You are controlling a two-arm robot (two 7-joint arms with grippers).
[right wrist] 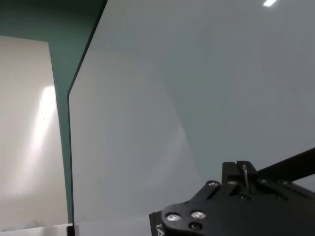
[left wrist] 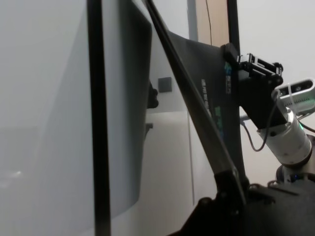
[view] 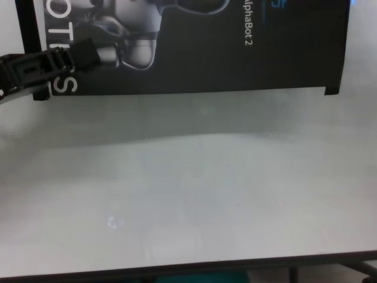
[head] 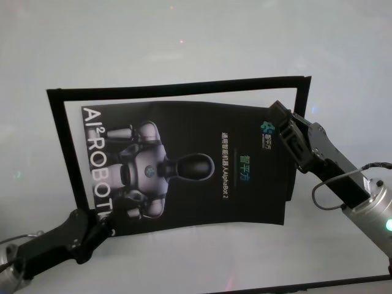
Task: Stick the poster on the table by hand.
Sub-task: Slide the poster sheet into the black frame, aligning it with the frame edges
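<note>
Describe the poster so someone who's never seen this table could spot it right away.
On the table, a thin black tape frame marks a rectangle. The poster lies mostly inside it, held at opposite corners by the left gripper and right gripper. It alone is glossy black, showing a silver robot.

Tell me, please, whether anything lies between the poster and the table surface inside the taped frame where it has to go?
Nothing visible does. The poster hangs between the left gripper and right gripper, over bare table within the black tape frame.
</note>
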